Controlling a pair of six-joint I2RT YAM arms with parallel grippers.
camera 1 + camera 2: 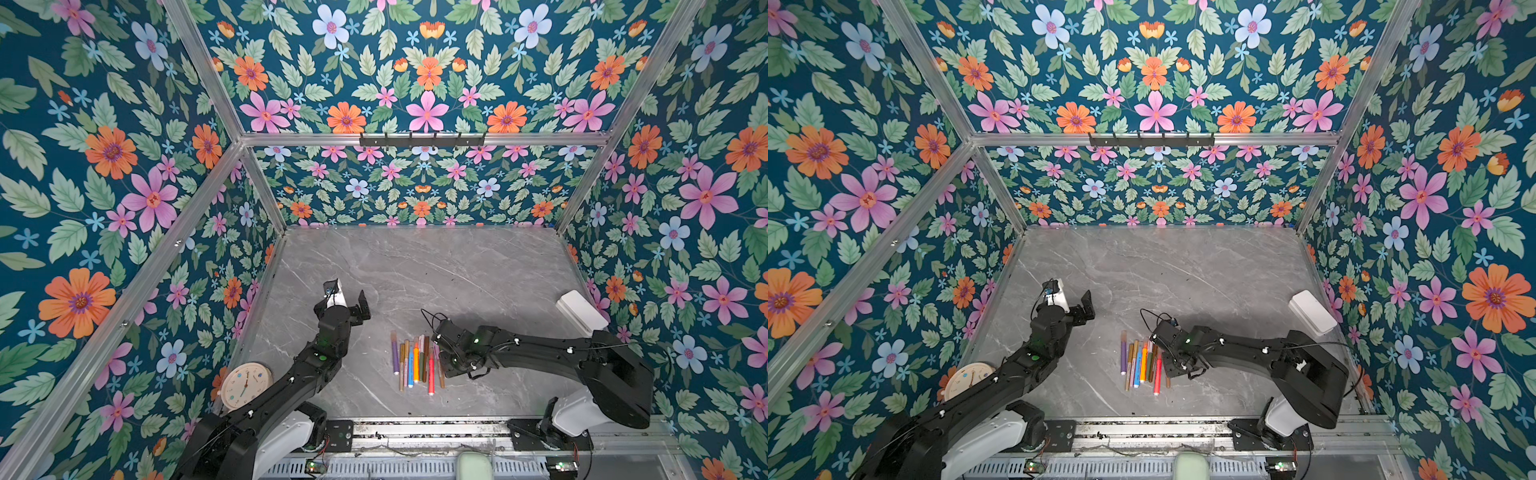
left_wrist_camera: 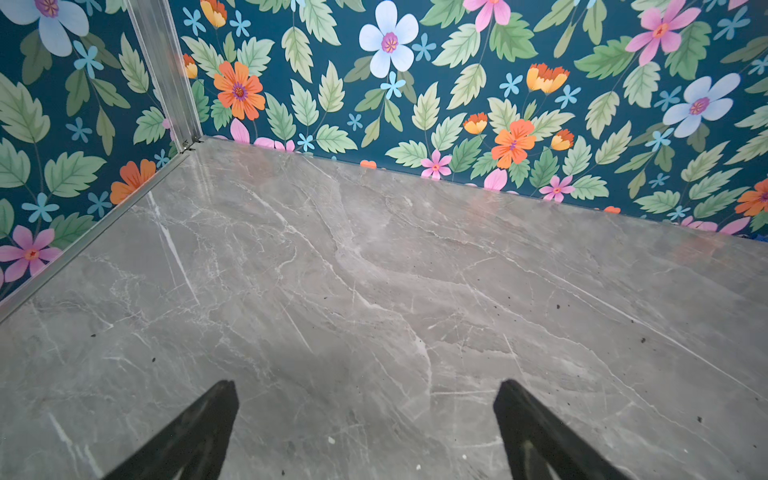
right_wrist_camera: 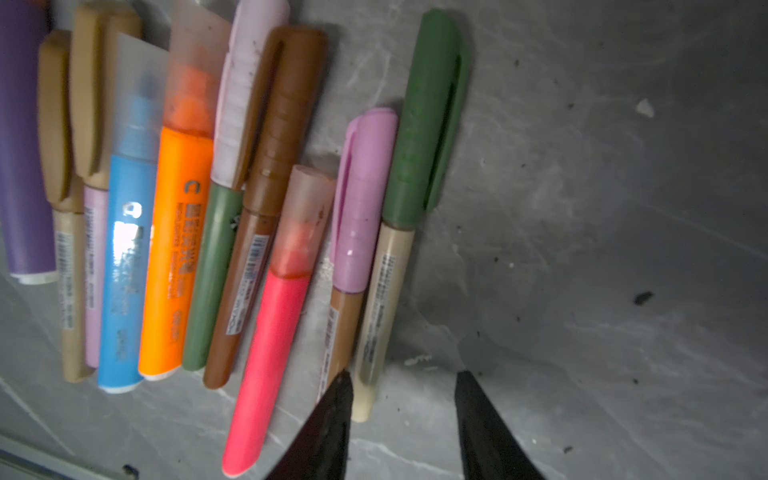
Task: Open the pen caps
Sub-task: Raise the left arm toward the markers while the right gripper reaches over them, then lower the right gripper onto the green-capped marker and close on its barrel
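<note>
Grey marble tabletop (image 1: 457, 270) inside floral-papered walls (image 1: 424, 187); left gripper (image 2: 368, 384) spread wide, right gripper (image 3: 403, 372) part-spread beside pens (image 3: 249, 270), seemingly gripping nothing.

Both top views bright, even overhead light, soft shadows on the table (image 1: 457, 266), fisheye bend at the edges; left wrist view sharp, slight sheen; right wrist view dimmer, pens (image 3: 257, 249) soft-focus, glare on the blue pen (image 3: 124, 291).

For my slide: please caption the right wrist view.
Right tool straddling the green-capped pen, last in the row of pens.
</note>
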